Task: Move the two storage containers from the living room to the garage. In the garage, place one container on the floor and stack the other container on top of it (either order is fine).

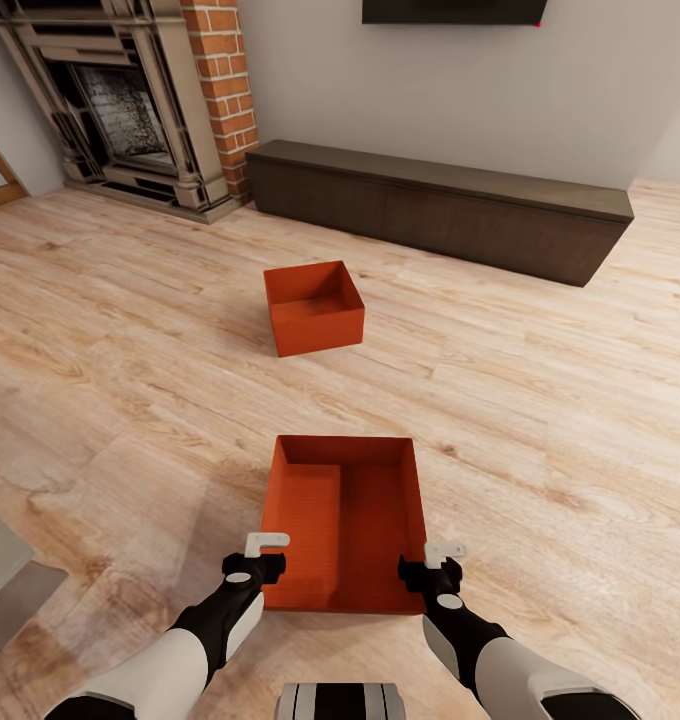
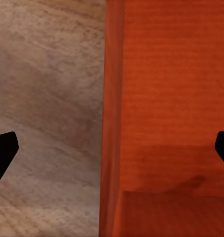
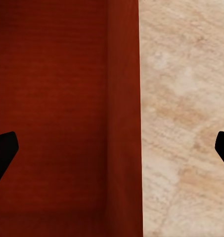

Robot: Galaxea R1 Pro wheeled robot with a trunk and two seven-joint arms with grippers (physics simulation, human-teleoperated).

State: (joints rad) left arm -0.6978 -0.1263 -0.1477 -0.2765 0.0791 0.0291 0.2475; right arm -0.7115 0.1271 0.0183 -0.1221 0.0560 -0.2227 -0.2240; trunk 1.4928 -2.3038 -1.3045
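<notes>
Two orange-red storage containers stand on the light wood planks of the living room. The nearer container (image 1: 345, 520) lies just ahead of me, the farther container (image 1: 313, 305) sits beyond it toward the bench. My left gripper (image 1: 265, 555) hangs over the near container's left wall by its near corner, and my right gripper (image 1: 435, 562) over the right wall. In the left wrist view the left gripper (image 2: 112, 148) is open, its dark fingers (image 2: 3, 153) wide apart with the container wall (image 2: 166, 98) between them. The right gripper (image 3: 112, 148) is likewise open astride the other wall (image 3: 124, 98).
A long dark low bench (image 1: 440, 205) runs along the back wall under a black TV (image 1: 450, 10). The fireplace (image 1: 130, 110) with its red brick column (image 1: 223, 80) stands at the back left. A grey furniture corner (image 1: 5, 580) juts in at the lower left.
</notes>
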